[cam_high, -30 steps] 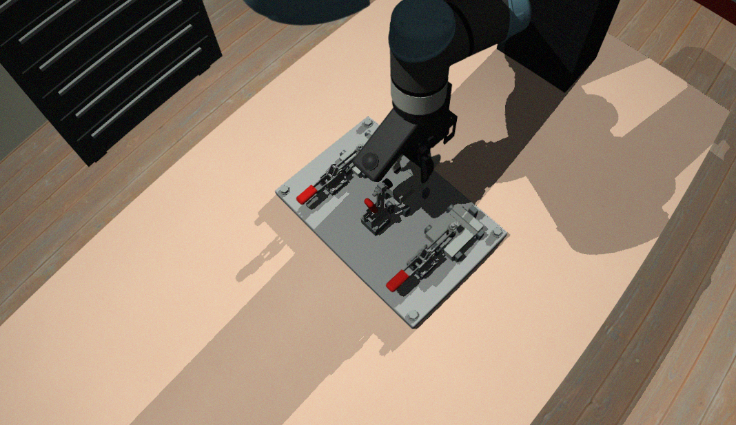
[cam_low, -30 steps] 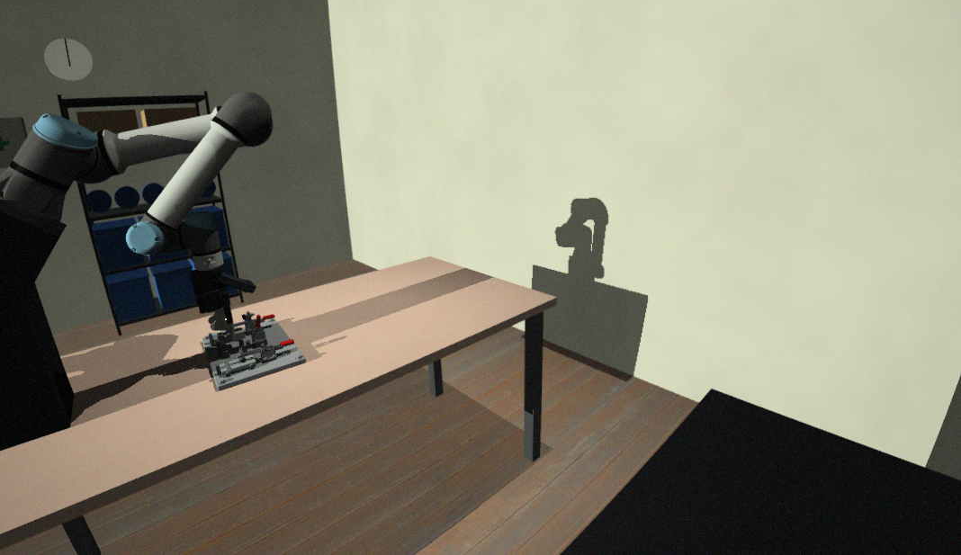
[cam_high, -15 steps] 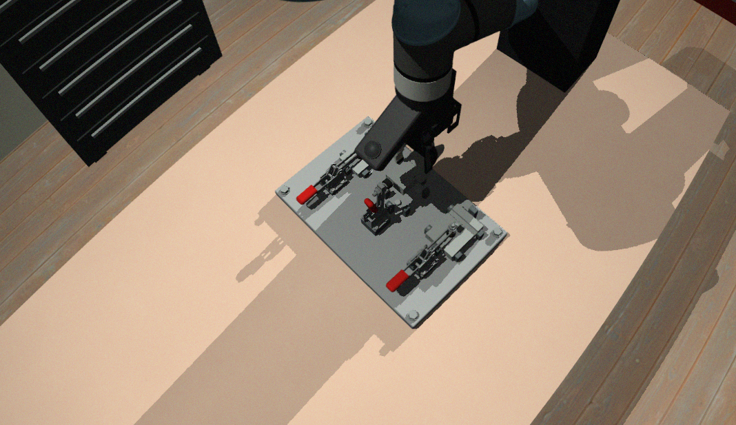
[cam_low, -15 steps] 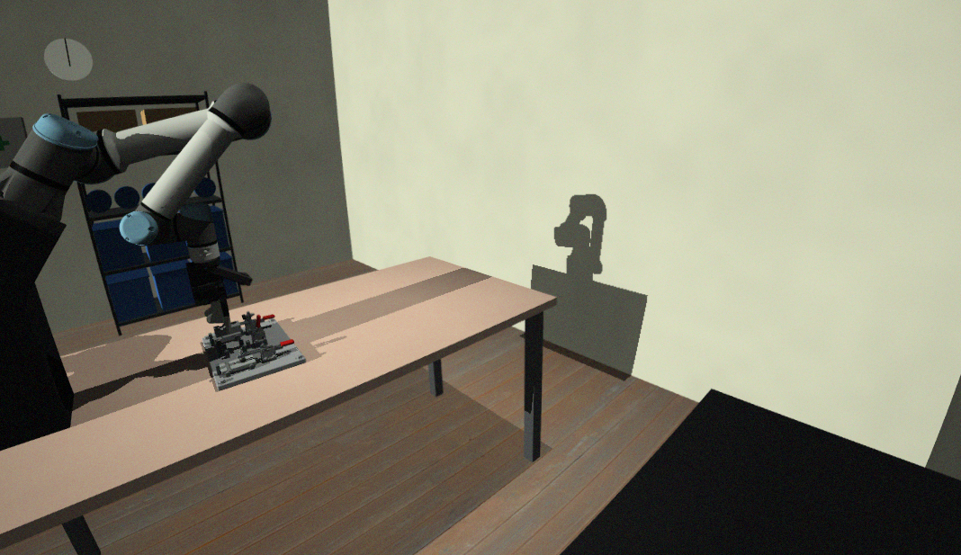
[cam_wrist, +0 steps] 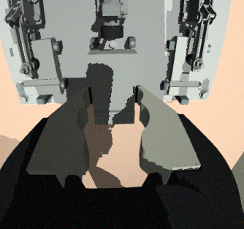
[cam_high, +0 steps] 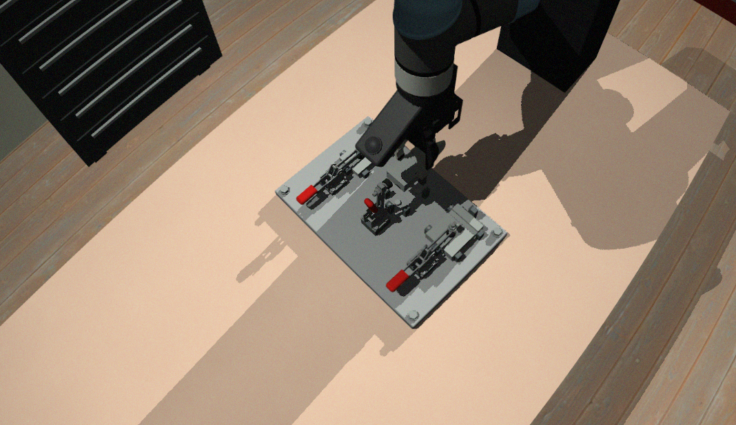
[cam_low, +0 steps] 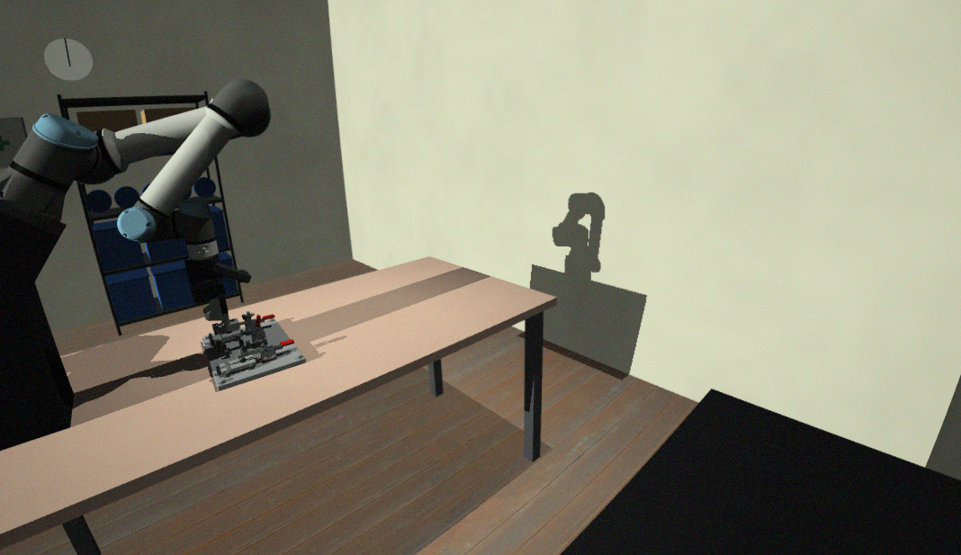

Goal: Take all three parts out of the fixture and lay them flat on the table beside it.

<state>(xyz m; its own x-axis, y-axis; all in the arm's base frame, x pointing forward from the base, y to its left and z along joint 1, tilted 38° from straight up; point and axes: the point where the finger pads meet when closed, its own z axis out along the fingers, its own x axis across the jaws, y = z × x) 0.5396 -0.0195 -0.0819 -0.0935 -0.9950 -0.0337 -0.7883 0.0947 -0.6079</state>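
1. The gripper (cam_high: 419, 161) (cam_low: 221, 314) (cam_wrist: 113, 87) is over the fixture (cam_high: 347, 246) (cam_low: 283, 363) (cam_wrist: 74, 28), around the middle of the top view; its fingers are partly open, closed on a gray middle part (cam_high: 402, 178) (cam_wrist: 122, 72).
2. In the wrist view, this part spans the gap between the fingertips; whether it touches the fixture cannot be told.
3. Two pale outer parts (cam_high: 462, 240) (cam_wrist: 46, 59) (cam_wrist: 178, 61) sit in the fixture, at the left and right of the wrist view.
4. The fixture lies on the bench (cam_high: 217, 290) (cam_low: 397, 322) (cam_wrist: 223, 127), at the lower left of the exterior view.
5. The middle clamp's red handle (cam_high: 370, 204) stands raised at the center of the top view.
6. The outer red handles (cam_high: 307, 194) (cam_high: 397, 280) (cam_low: 286, 342) lie low, toward the fixture's lower-left edge in the top view.
7. A black drawer cabinet (cam_high: 114, 46) fills the top view's upper left.
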